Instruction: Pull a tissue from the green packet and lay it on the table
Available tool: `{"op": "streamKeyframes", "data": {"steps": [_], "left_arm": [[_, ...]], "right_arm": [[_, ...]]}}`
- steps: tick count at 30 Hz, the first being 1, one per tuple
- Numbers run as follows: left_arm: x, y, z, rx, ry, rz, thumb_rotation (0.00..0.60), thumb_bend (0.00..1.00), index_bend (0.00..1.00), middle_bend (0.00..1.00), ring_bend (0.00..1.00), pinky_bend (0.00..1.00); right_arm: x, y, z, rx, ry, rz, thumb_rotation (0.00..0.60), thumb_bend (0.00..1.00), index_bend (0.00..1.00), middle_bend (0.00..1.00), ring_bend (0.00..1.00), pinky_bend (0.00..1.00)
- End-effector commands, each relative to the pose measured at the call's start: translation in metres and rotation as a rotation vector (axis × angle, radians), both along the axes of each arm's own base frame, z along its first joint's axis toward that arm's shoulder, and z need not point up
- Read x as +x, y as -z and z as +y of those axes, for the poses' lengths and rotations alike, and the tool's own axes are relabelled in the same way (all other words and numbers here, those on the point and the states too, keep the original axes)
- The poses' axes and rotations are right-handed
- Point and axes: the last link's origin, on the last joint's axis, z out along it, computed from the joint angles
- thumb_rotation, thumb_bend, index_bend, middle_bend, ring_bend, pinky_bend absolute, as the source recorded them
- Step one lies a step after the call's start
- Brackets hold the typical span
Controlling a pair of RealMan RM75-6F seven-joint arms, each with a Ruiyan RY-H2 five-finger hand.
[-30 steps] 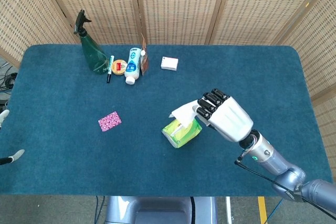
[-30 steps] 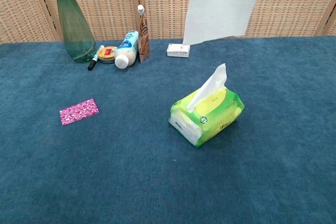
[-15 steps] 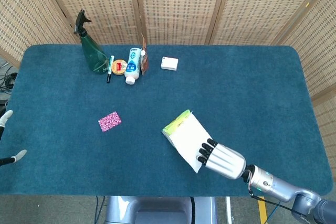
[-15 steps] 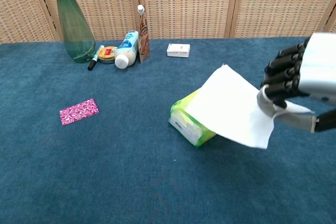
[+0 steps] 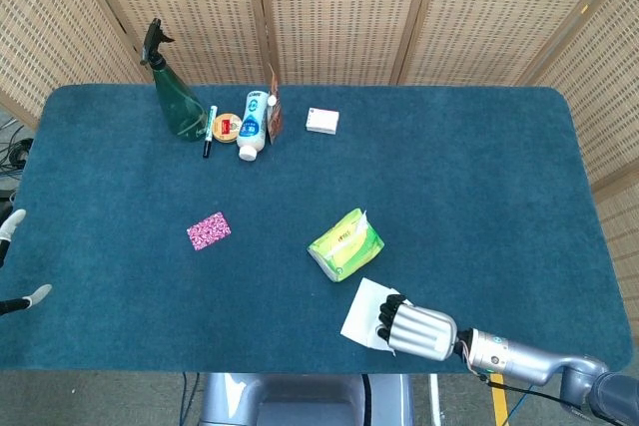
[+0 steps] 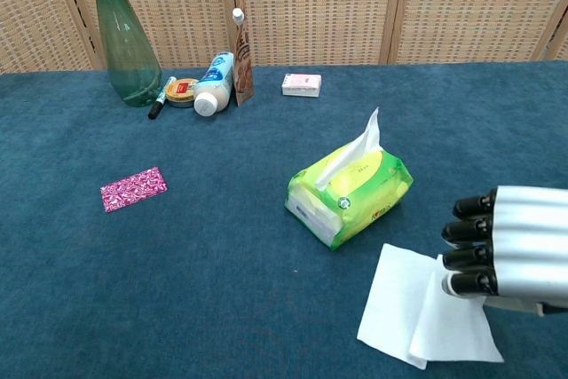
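Observation:
The green tissue packet [image 5: 345, 244] [image 6: 351, 193] lies near the table's middle, with a fresh tissue tip [image 6: 364, 135] sticking up from its slot. A pulled white tissue [image 5: 361, 309] [image 6: 404, 312] lies mostly flat on the blue table [image 5: 479, 177], in front of the packet. My right hand [image 5: 414, 329] [image 6: 510, 250] sits low at the tissue's right edge, its fingers curled over that edge and still holding it. Only the fingertips of my left hand [image 5: 12, 256] show at the far left edge, spread apart and holding nothing.
Along the back left stand a green spray bottle [image 5: 175, 97] [image 6: 124, 42], a pen, a round tin, a white bottle [image 5: 252, 125] and a brown sachet. A small white box [image 5: 321, 121] lies behind the packet. A pink card [image 5: 208, 230] [image 6: 133, 188] lies to the left.
My right hand has come down from above the packet towards the front edge, carrying the tissue. The tissue now rests on the table instead of hanging in the air.

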Motion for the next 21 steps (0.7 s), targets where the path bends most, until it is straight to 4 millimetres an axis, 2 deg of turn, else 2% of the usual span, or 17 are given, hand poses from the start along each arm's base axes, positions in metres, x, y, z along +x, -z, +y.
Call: {"op": "streamKeyframes", "data": {"steps": [1, 2, 4, 5, 7, 15, 21], "left_arm": [[0.0, 0.0, 0.0, 0.0, 0.0, 0.0, 0.6, 0.0, 0.0, 0.0, 0.0, 0.0], [0.0, 0.0, 0.0, 0.0, -0.001, 0.0, 0.6, 0.0, 0.0, 0.0, 0.0, 0.0], [0.0, 0.0, 0.0, 0.0, 0.0, 0.002, 0.6, 0.0, 0.0, 0.0, 0.0, 0.0], [0.0, 0.0, 0.0, 0.0, -0.001, 0.002, 0.6, 0.0, 0.0, 0.0, 0.0, 0.0], [0.0, 0.001, 0.0, -0.001, -0.001, 0.004, 0.6, 0.0, 0.0, 0.0, 0.0, 0.0], [0.0, 0.001, 0.0, -0.004, -0.003, 0.006, 0.6, 0.0, 0.0, 0.0, 0.0, 0.0], [0.0, 0.0, -0.001, 0.005, 0.0, 0.001, 0.6, 0.0, 0.0, 0.0, 0.0, 0.0]], "right_arm": [[-0.003, 0.002, -0.003, -0.02, -0.022, 0.008, 0.6, 0.53, 0.43, 0.38, 0.35, 0.48], [-0.004, 0.001, -0.004, -0.032, -0.024, 0.012, 0.6, 0.39, 0.23, 0.21, 0.2, 0.39], [-0.01, -0.002, -0.01, -0.083, -0.032, 0.047, 0.6, 0.18, 0.03, 0.03, 0.03, 0.21], [-0.015, -0.006, -0.015, -0.144, -0.027, 0.08, 0.6, 0.09, 0.0, 0.0, 0.0, 0.13], [-0.016, -0.013, -0.017, -0.232, -0.025, 0.107, 0.6, 0.02, 0.0, 0.0, 0.0, 0.08], [-0.021, -0.057, -0.019, -0.356, -0.036, 0.132, 0.6, 0.0, 0.0, 0.0, 0.0, 0.05], [-0.031, -0.122, -0.041, -0.545, 0.116, -0.025, 0.6, 0.0, 0.0, 0.0, 0.0, 0.0]]}}
